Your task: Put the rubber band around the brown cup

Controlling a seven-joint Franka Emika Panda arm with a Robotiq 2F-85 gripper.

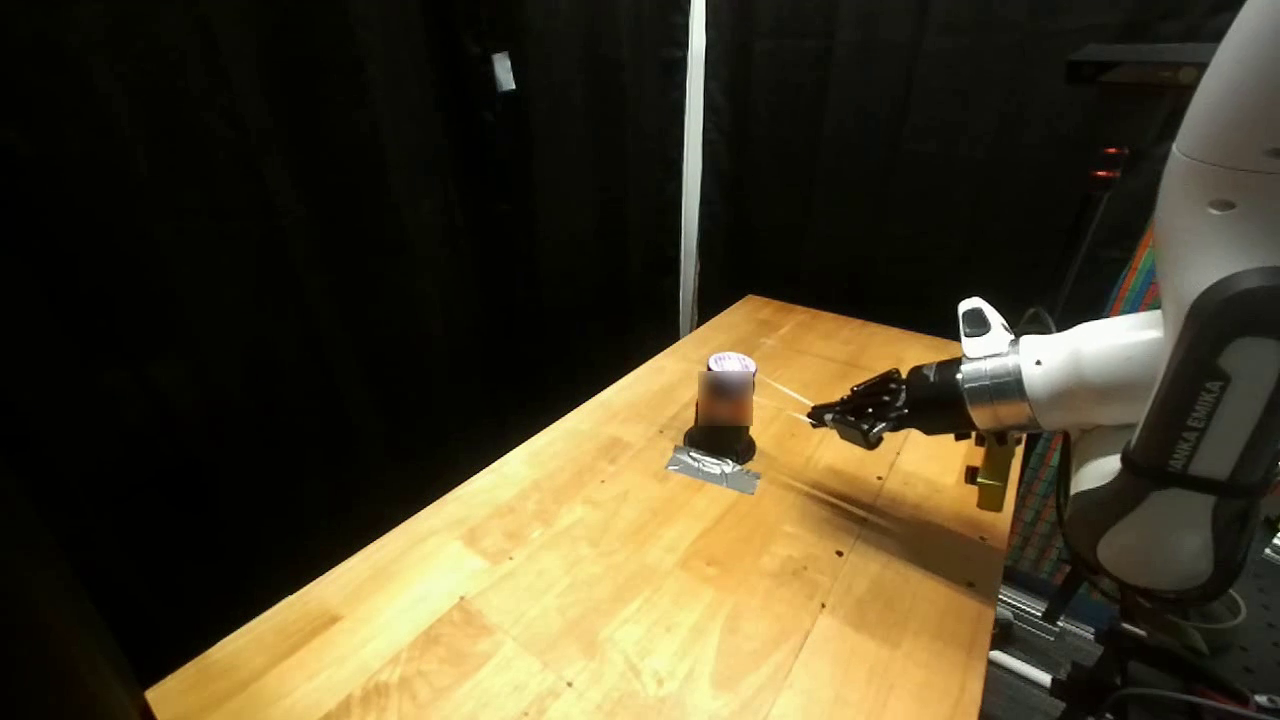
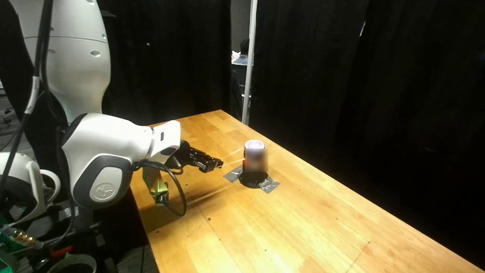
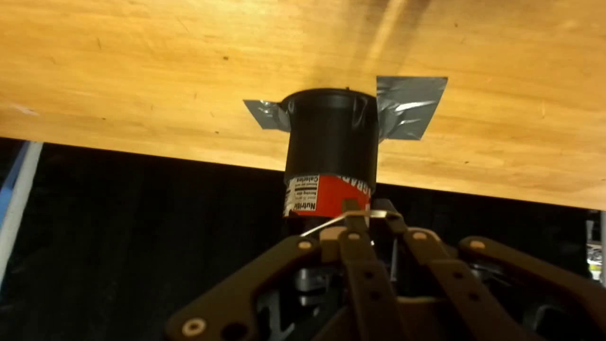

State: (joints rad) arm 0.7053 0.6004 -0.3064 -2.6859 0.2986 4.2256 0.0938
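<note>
You've got a broad honey-coloured wooden table (image 1: 560, 600) across both exterior views, and look, two shiny grey strips of tape (image 3: 412, 106) lying on it in your wrist view! Beyond it you face black fabric curtains (image 2: 409, 113), a slim white upright pole (image 2: 249, 60) among them. And there, through a gap beside the pole in an exterior view, you spot a dark-haired person (image 2: 243, 46), partly hidden!

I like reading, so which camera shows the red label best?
The wrist view: the red label is close, its word "Calories" readable though upside down. In both exterior views it's a mostly blurred reddish patch.
</note>
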